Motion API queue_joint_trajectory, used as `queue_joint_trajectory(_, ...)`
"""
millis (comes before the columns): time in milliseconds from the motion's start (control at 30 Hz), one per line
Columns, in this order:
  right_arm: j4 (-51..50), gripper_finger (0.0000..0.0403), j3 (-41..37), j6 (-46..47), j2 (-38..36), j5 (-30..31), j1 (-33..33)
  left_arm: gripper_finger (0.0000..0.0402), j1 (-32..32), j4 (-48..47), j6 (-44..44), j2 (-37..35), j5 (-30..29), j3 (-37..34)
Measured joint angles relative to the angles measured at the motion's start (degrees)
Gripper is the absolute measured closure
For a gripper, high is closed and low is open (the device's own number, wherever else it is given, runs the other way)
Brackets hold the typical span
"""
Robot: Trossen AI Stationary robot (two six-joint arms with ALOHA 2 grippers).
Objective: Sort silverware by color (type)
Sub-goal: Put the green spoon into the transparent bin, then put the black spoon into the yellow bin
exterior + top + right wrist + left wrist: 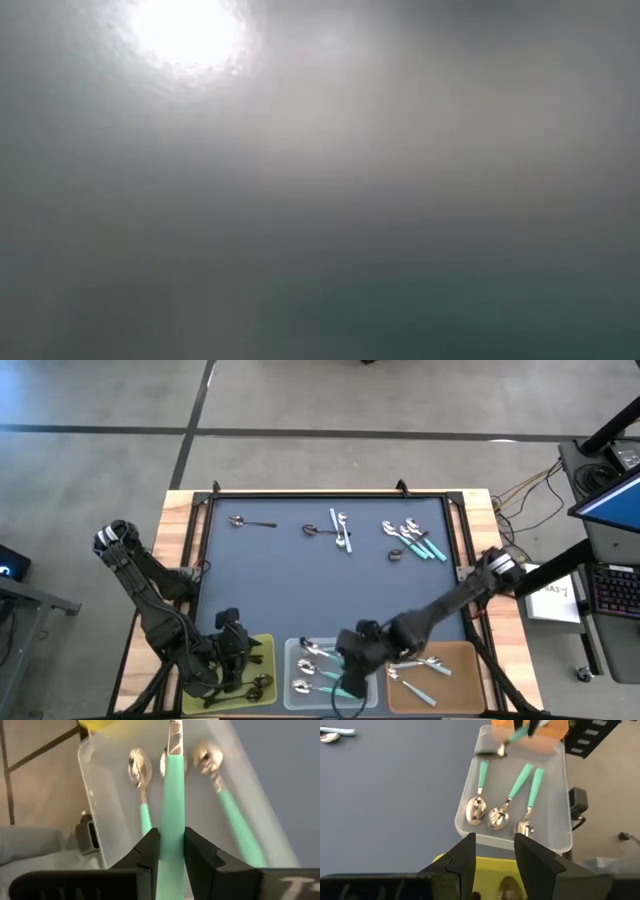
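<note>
Right gripper (171, 851) clamps teal spoon (172, 790) | over clear tray (95, 795) | lower it before you release.

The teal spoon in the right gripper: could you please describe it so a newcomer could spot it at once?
Find the clear tray, the middle one of three at the table's near edge. The right gripper hangs over it, pinching a teal spoon by its handle. The other teal spoons there lie flat in the tray; this one is held.

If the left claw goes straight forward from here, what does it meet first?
Probably the clear tray just ahead of the left claw, with three teal spoons inside; depth is hard to judge.
</note>
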Motion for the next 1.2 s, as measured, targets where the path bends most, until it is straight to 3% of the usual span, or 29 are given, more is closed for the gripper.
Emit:
queue_joint_trajectory(167, -0.39, 0.0311, -0.02, 7.76, 2.93, 1.47, 2.85, 0.0285, 0.13, 3.45, 1.59, 0.00, -0.43, 0.00)
queue_joint_trajectory(400, -1.66, 0.0290, 0.03, 6.37, 1.72, 2.57, 3.73, 0.0285, 0.22, 6.32, 3.44, 0.00, -1.08, 0.44)
queue_joint_trajectory(500, -8.09, 0.0290, 0.16, 5.60, 0.04, 4.71, 3.05, 0.0285, 0.22, 7.98, 3.33, 0.00, -1.07, 0.44)
queue_joint_trajectory(633, -23.74, 0.0293, 0.17, 4.82, -2.42, 8.70, 0.42, 0.0285, 0.22, 10.08, 3.23, 0.00, -1.11, 0.44)
queue_joint_trajectory(833, -42.39, 0.0294, -0.82, -5.33, -4.20, 14.12, -7.84, 0.0285, 0.51, 10.19, 2.05, 0.00, -2.08, 0.44)
queue_joint_trajectory(1100, -39.45, 0.0294, -9.11, -28.37, -4.22, 13.36, -25.53, 0.0285, 2.65, 8.69, -0.09, 0.00, -15.71, 0.44)
queue_joint_trajectory(1200, -37.45, 0.0294, -13.33, -36.47, -4.84, 10.37, -32.71, 0.0285, 5.04, 8.67, -0.10, 0.00, -18.49, 0.44)
